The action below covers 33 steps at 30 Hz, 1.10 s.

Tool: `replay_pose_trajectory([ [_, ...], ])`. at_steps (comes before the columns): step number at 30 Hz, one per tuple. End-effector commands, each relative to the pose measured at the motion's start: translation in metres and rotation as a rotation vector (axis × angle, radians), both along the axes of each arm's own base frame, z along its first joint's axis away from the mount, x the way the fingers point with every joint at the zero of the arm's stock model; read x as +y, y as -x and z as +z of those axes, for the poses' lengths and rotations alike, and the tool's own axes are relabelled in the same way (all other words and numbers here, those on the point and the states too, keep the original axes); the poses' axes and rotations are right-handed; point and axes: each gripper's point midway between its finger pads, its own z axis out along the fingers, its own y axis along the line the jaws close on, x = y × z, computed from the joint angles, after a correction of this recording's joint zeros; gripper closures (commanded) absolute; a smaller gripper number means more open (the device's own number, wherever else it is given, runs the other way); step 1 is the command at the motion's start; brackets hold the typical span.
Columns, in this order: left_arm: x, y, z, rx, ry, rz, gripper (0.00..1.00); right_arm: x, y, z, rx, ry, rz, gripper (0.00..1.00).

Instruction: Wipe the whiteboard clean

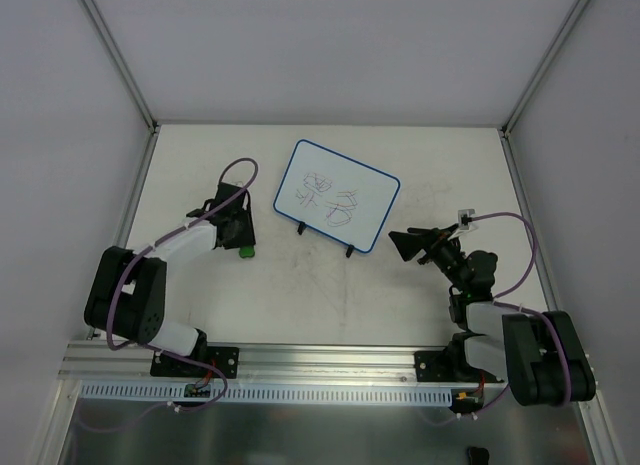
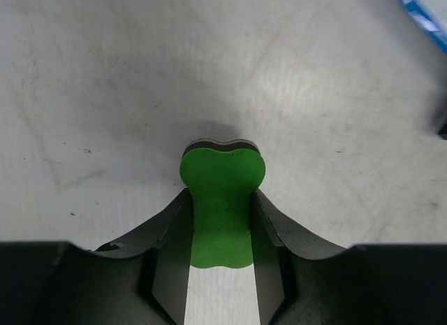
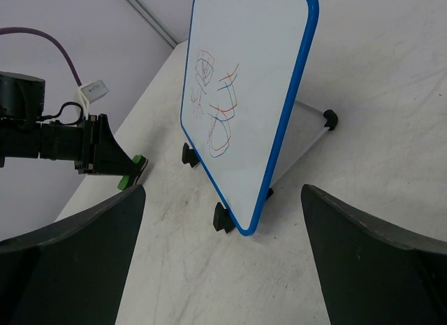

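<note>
Left gripper (image 2: 221, 196) is clamped on the eraser (image 2: 222, 172), right gripper (image 1: 408, 243) gapes apart, and the whiteboard (image 3: 244, 73) ahead of it bears untouched scribbles (image 3: 215, 108): wiping not yet begun.

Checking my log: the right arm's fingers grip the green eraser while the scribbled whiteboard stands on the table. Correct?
No: the left arm's fingers grip the green eraser, as the left wrist view shows; the right arm's fingers are open. The scribbled whiteboard stands on the table.

The whiteboard (image 1: 337, 196), blue-framed with rounded corners, stands tilted on two small black feet at upper centre of the overhead frame, its white face bearing coloured scribbles.
</note>
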Motion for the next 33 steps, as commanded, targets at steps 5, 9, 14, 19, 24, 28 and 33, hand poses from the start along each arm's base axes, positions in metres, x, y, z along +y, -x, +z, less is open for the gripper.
replay_pose_trajectory([
  [5,-0.033,-0.042,0.092,-0.329,0.186,-0.075,0.84,0.007,-0.006,0.034,-0.113,-0.038,0.089,0.01],
  [9,-0.041,-0.050,0.116,-0.405,0.222,-0.108,0.92,0.013,-0.014,0.031,-0.075,-0.043,0.152,0.01],
  [14,-0.047,-0.059,0.137,-0.473,0.256,-0.119,0.92,0.020,-0.024,0.025,-0.081,-0.028,0.209,0.02],
  [19,-0.056,-0.073,0.152,-0.525,0.278,-0.155,0.93,0.020,-0.031,0.019,-0.080,-0.005,0.218,0.02],
  [24,-0.060,-0.083,0.162,-0.565,0.271,-0.189,0.93,0.026,-0.053,0.015,-0.067,-0.007,0.274,0.09],
  [28,-0.067,-0.089,0.171,-0.621,0.287,-0.239,0.93,0.029,-0.069,0.015,-0.057,-0.022,0.285,0.20],
  [33,-0.075,-0.099,0.164,-0.623,0.294,-0.275,0.92,0.033,-0.082,0.012,-0.032,-0.043,0.315,0.39],
])
